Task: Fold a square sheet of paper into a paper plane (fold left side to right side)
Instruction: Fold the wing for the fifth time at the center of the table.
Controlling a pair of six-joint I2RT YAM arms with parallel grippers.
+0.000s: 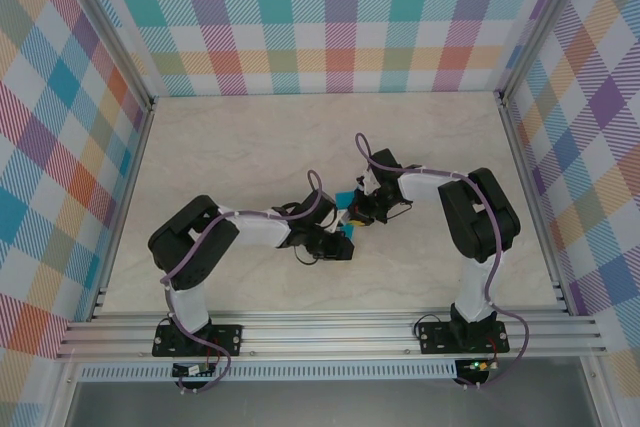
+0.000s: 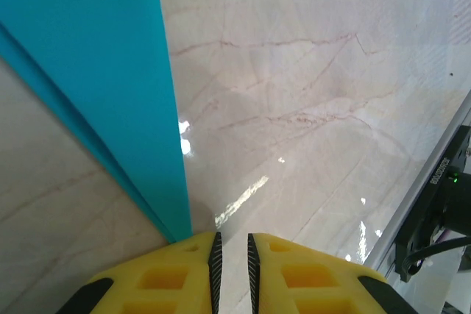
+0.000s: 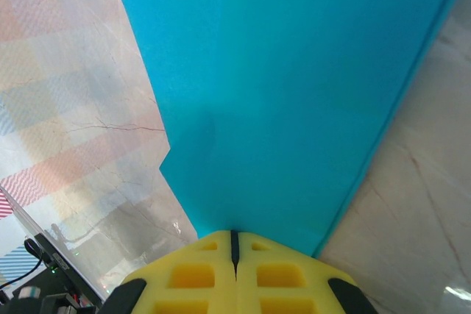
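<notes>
Turquoise paper [image 1: 349, 235] sits near the middle of the table [image 1: 250, 147], a little toward the table's near edge, where the two arms meet. From the top camera it shows as a small bright patch between the two wrists, mostly covered by them. The right gripper [image 1: 355, 215] hangs over the table's middle, and in its wrist view its yellow fingers [image 3: 199, 273] are pressed together with no gap. The paper [image 3: 294, 93] comes straight out from between their tips, so this gripper is clamped on the paper. From there the sheet spreads wide across the table [image 3: 88, 130], with a stepped outline on one side and a thin second layer showing along the other long edge. The left gripper [image 1: 340, 245] is also over the table's middle, just nearer the table's front edge than the right one. In its wrist view its yellow fingers [image 2: 169, 277] stand slightly apart, and pale table [image 2: 309, 108] shows through the narrow slot between them, so nothing is pinched there. The paper [image 2: 88, 71] runs as a long strip with a straight edge that ends at the tip of one finger, beside the slot. A darker lower layer peeks out along the strip's other side. Whether the paper lies flat on the table or is lifted off it cannot be told.
</notes>
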